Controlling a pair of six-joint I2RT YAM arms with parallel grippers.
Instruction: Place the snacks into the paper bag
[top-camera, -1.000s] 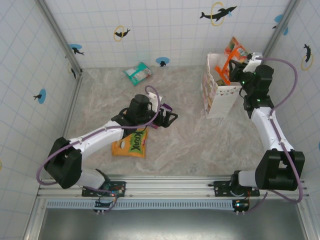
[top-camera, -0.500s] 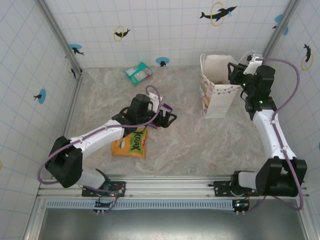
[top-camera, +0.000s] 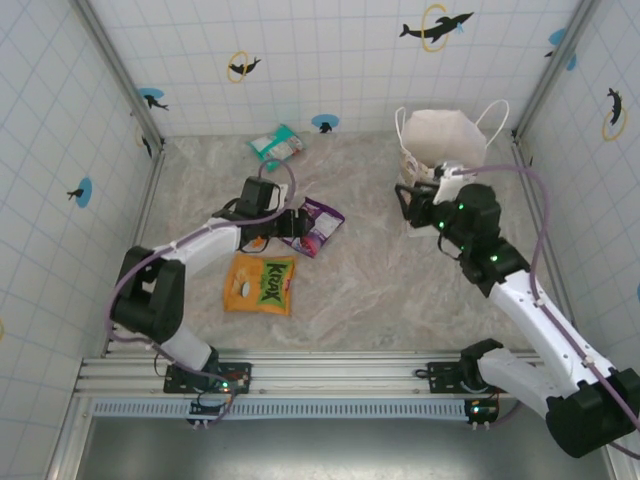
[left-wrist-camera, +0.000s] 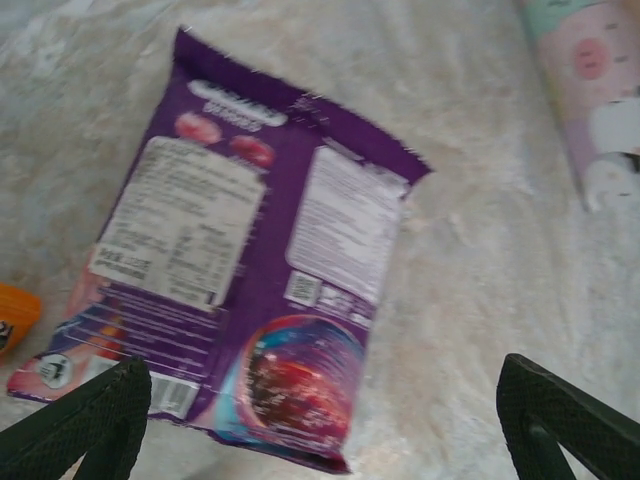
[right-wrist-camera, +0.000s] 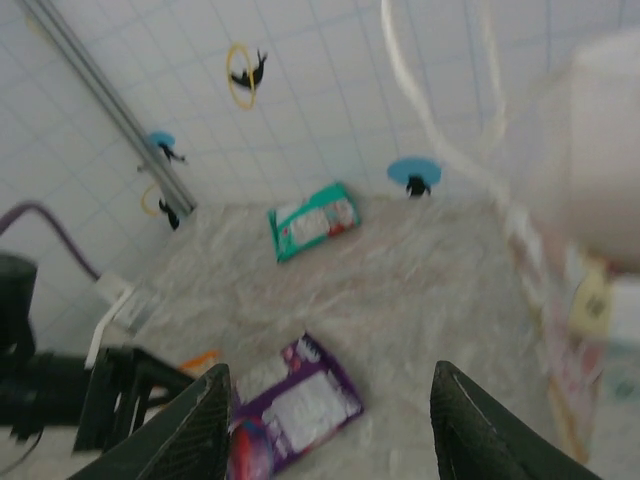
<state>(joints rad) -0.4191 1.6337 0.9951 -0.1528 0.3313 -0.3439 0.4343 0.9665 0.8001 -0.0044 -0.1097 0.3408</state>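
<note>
The paper bag (top-camera: 440, 140) stands upright at the back right, mouth up, and its patterned side also shows in the left wrist view (left-wrist-camera: 590, 80) and the right wrist view (right-wrist-camera: 590, 330). A purple snack packet (top-camera: 318, 226) lies flat mid-table. My left gripper (top-camera: 296, 224) is open just left of it, the packet's near end (left-wrist-camera: 260, 290) lying below the spread fingers (left-wrist-camera: 100, 420). My right gripper (top-camera: 403, 208) is open and empty in front of the bag, facing left (right-wrist-camera: 330, 430). The large orange packet (top-camera: 260, 284), a teal-white packet (top-camera: 277, 146) and a tiny orange one (left-wrist-camera: 15, 315) lie on the table.
Tiled walls enclose the marbled table (top-camera: 380, 290) on three sides, with metal posts in the back corners. The bag's rope handles (top-camera: 490, 112) stick up near the right wall. Open floor lies between the purple packet and the bag.
My right gripper has pulled away from above the bag, down and left, and the orange-red packet it held is gone from it. My left gripper has drawn back left, uncovering the purple packet.
</note>
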